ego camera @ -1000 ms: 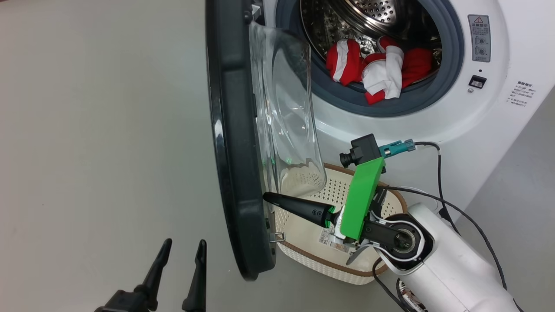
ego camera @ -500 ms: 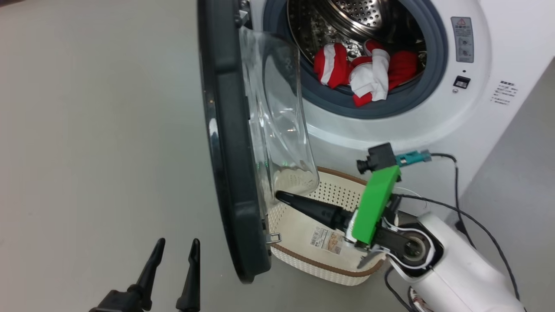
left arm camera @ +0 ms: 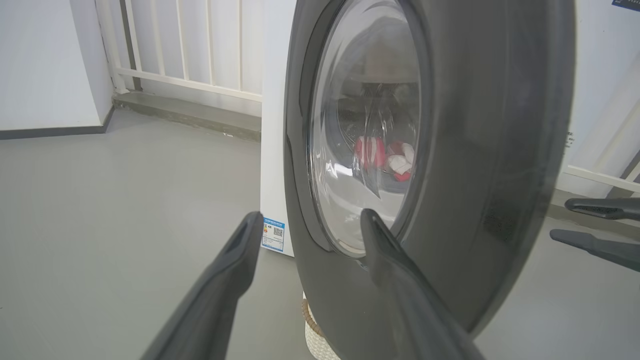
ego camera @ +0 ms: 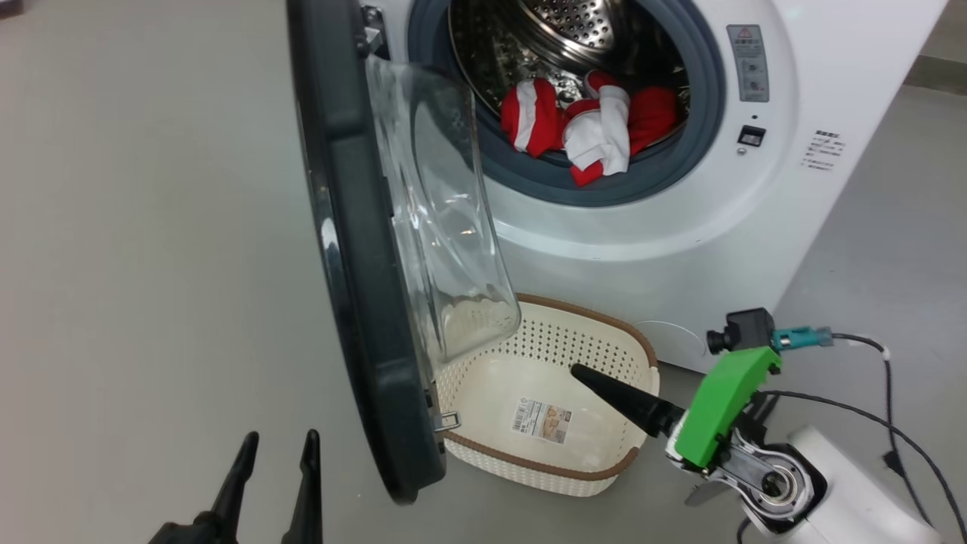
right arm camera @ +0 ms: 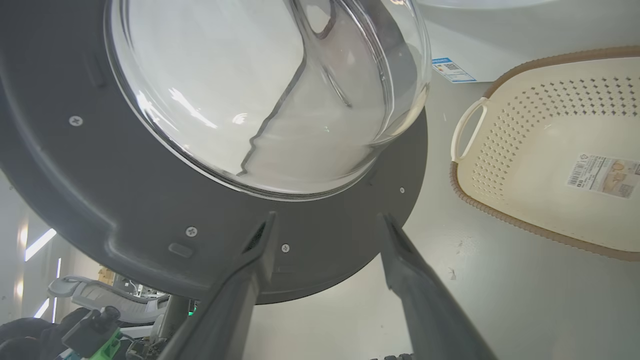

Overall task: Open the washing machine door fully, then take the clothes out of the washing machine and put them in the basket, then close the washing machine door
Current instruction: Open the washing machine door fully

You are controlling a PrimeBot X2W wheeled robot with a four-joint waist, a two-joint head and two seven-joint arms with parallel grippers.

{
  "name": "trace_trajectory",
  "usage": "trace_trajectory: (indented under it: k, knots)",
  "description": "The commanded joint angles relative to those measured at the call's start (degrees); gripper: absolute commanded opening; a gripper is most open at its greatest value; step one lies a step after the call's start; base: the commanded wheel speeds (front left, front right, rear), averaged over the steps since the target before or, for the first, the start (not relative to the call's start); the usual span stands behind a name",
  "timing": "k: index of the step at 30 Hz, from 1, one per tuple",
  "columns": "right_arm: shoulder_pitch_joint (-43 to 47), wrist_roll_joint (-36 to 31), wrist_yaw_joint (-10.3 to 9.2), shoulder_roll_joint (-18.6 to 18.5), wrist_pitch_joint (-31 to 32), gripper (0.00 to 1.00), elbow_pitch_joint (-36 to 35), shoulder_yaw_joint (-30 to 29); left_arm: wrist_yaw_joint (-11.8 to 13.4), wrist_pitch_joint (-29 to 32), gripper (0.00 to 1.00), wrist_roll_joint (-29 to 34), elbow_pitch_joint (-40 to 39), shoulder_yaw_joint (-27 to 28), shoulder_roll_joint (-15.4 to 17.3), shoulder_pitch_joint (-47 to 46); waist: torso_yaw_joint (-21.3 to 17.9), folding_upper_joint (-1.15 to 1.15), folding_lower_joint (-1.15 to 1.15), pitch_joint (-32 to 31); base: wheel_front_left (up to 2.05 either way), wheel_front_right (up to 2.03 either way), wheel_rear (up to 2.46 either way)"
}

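Nearest me, the left gripper (ego camera: pixel 281 434) hangs low on the outer side of the door with its two long dark fingers spread and nothing between them.

The change is at the right gripper (right arm camera: pixel 328 217). A second ago it was pinched shut with its tip against the inner edge of the door. Now its fingers stand wide apart and empty, and it has drawn back off the door to hover over the near corner of the basket (the head camera has swung too, so the scene's slide to the left is not the things moving).

Beneath it, the small cream perforated plastic basket with the brown woven-look rim (ego camera: pixel 544 465) sits on the floor just beside the machine's front, holding only the sticker (ego camera: pixel 541 420) on its base.

The large round washing machine door with its glossy black rim (ego camera: pixel 355 302) stands edge-on, at about a right angle to the front, its clear glass bowl (ego camera: pixel 438 227) bulging over the basket's far end.

Behind it the big white front-loading washing machine (ego camera: pixel 642 249) gapes. The bundle of red clothes with white panels (ego camera: pixel 589 128) is still in the perforated steel drum (ego camera: pixel 574 23), slumped onto the grey rubber ring (ego camera: pixel 544 177).

To me the letting go means the door-opening step is finished or nearly so. Reaching in for the clothes looks to be next.
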Motion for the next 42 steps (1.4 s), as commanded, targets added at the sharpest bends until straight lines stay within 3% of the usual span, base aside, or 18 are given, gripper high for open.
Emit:
trace_trajectory:
  k: [1, 14, 24, 32, 42]
  knots:
    - [0.35, -0.84, 0.44, -0.44, -1.1, 1.0, -1.13, 0.39, -0.36, -0.46, 1.0, 0.6, -1.52, 2.26, 0.43, -0.62, -0.88, 0.0, 0.0, -0.39, 0.0, 0.0, 0.0]
    - [4.99, -5.31, 0.44, -4.62, -13.42, 1.0, 0.13, 3.85, -0.85, -0.46, 1.0, 1.22, -1.19, 4.41, 0.43, 0.59, -3.82, 0.0, 0.0, -1.54, 0.0, 0.0, 0.0]
    - [5.48, -12.94, 0.44, -7.95, -27.95, 1.0, 1.83, 9.99, -1.15, -0.46, 1.0, 1.73, -0.74, 4.87, 0.43, 1.01, -5.01, 0.0, 0.0, -2.11, 0.0, 0.0, 0.0]
    - [4.87, -18.18, 0.44, -9.06, -34.33, 1.0, 4.18, 13.66, -1.55, -0.46, 1.0, 1.97, -0.1, 5.22, 0.43, 0.38, -5.18, 0.0, 0.0, -1.85, 0.0, 0.0, 0.0]
    - [7.58, -34.43, 0.44, -6.6, -34.76, 1.0, 2.67, 5.14, -1.59, -0.46, 1.0, 2.13, 0.08, 5.68, 0.43, -0.29, -5.58, 0.0, 0.0, -1.38, 0.0, 0.0, 0.0]
